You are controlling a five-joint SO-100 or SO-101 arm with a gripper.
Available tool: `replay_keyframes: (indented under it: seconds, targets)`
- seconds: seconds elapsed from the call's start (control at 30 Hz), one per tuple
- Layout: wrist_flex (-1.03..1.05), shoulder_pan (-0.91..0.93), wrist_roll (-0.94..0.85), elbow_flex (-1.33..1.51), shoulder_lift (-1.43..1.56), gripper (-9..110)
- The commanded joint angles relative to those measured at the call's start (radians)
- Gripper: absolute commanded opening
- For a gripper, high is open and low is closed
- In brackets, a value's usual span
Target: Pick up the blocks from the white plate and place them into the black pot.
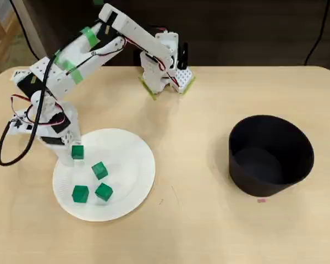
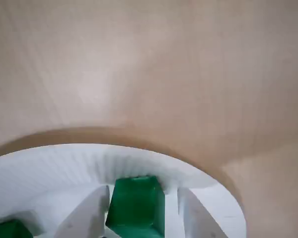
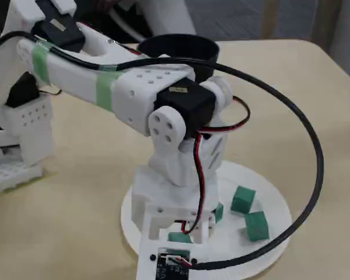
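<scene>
The white plate [image 1: 133, 155] lies at the left of the table in the overhead view, with several green blocks on it. My gripper [image 1: 72, 156] hangs over the plate's left part. In the wrist view its two white fingers [image 2: 84, 218] stand on either side of one block [image 2: 136, 206], and a gap shows between the block and the right finger, so the gripper [image 2: 139, 220] is open. Three other blocks [image 1: 99, 170] [image 1: 80, 193] [image 1: 104, 192] lie loose nearby. The black pot [image 1: 264, 187] stands at the right, dark inside, with nothing visible in it.
The arm's base [image 1: 165, 71] is clamped at the table's far edge. A black cable [image 3: 303, 146] loops from the wrist over the plate [image 3: 271, 189]. Bare wooden table [image 1: 192, 165] lies between plate and pot.
</scene>
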Motion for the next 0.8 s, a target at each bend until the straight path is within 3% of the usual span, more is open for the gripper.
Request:
replay_keyframes:
  seconds: [0.0, 0.17, 0.47, 0.77]
  targets:
    - [0.003, -0.017, 0.015, -0.075, 0.003, 11]
    - [0.003, -0.043, 0.032, -0.117, -0.025, -2]
    - [0.003, -0.072, 0.075, -0.155, 0.046, -2]
    - [-0.002, -0.325, 0.357, -0.275, 0.367, -2]
